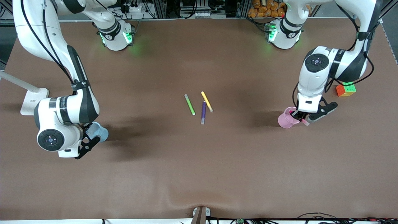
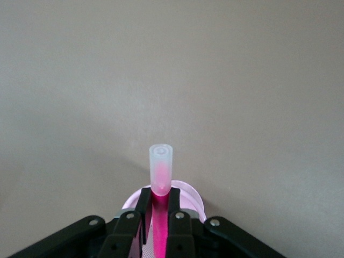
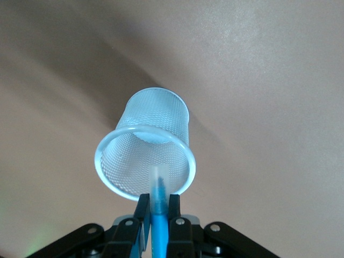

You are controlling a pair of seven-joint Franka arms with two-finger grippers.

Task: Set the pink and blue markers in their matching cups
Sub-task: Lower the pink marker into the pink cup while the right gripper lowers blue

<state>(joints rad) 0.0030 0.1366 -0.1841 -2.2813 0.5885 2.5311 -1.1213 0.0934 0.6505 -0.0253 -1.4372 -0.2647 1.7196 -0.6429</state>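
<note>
Two tools are at work, one at each end of the tabletop [image 1: 199, 174]. The left tool [image 1: 300, 117] hangs over the one pink cup [image 1: 286, 118], which stands near the edge at the left arm's end; its fingers [image 2: 143, 207] are narrow, clamped on the one pink marker [image 2: 160, 177], whose pale tip points out past the cup's rim. The right tool [image 1: 90, 137] is over the one blue cup [image 1: 100, 131], a mesh-walled cup standing near the edge at the right arm's end; its fingers [image 3: 142, 207] are likewise narrow, pinching the one blue marker [image 3: 158, 193], with the greyish tip at the cup's mouth.

Three more pens lie loose at the tabletop's middle: one green pen [image 1: 189, 105], one yellow pen [image 1: 207, 101] and one purple pen [image 1: 203, 113], the purple one touching the yellow one. One colour-block cube [image 1: 345, 89] sits near the left arm's edge, and one white stand [image 1: 32, 99] by the right arm's edge.
</note>
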